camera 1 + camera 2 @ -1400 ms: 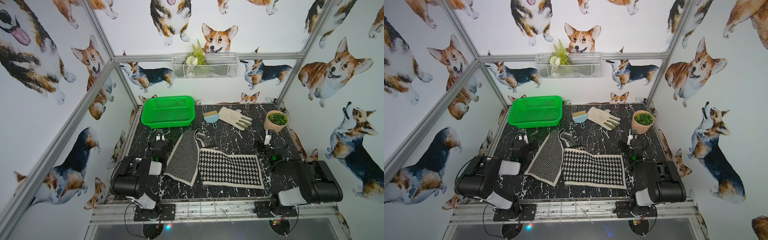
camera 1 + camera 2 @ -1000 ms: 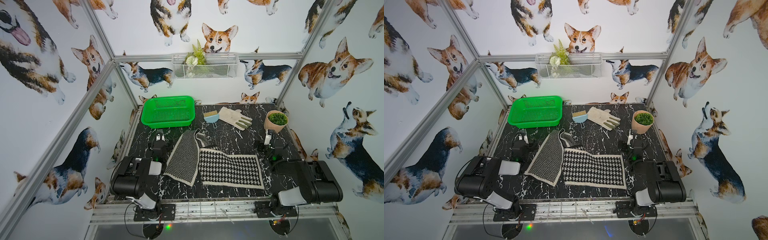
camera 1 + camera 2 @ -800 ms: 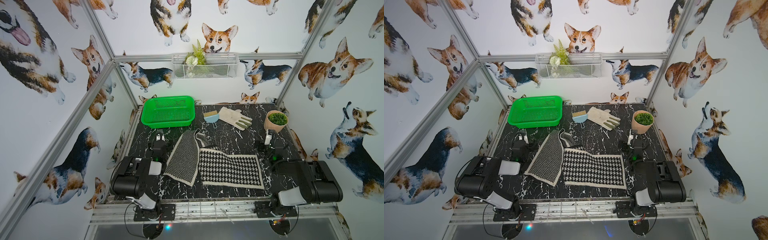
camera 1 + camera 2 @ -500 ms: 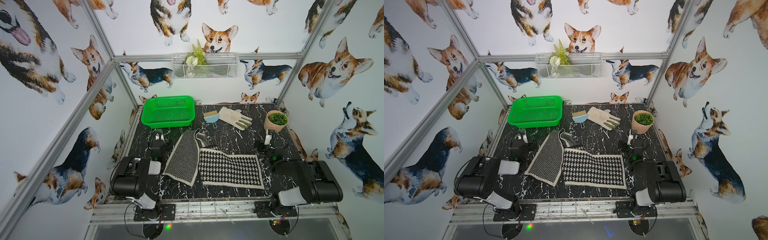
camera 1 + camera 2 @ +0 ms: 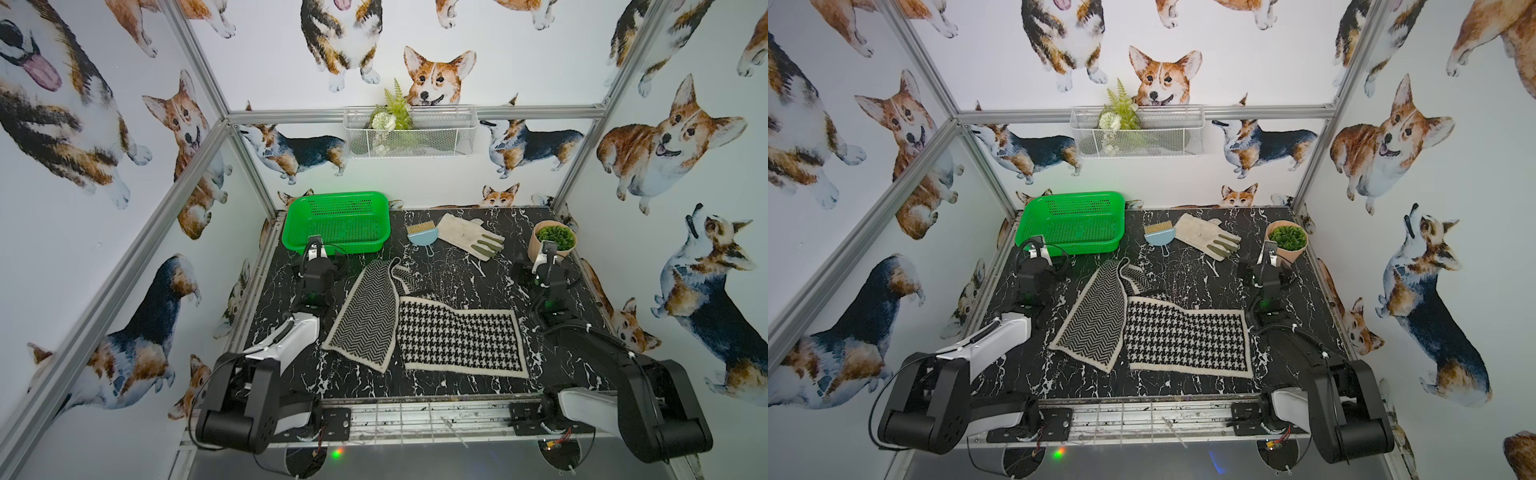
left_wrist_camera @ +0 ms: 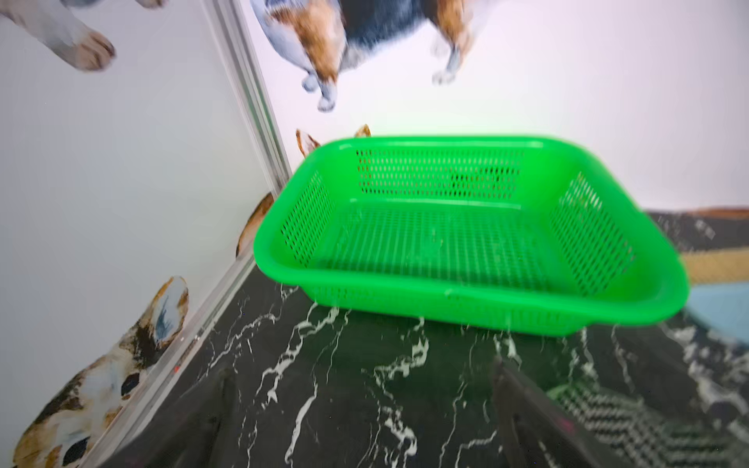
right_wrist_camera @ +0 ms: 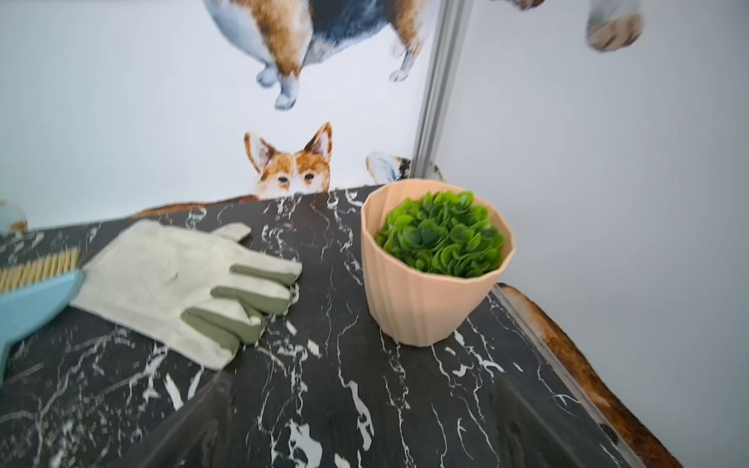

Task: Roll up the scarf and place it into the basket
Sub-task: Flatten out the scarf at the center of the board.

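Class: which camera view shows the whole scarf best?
A top view: the scarf lies spread on the table, both patterns visible; both top views show this. The left wrist view catches only a blurred corner; the right wrist view shows none.

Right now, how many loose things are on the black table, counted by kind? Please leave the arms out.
Textiles: 2, the scarf and the glove
Containers: 2, the basket and the pot with a plant
Tools: 1, the brush
Total: 5
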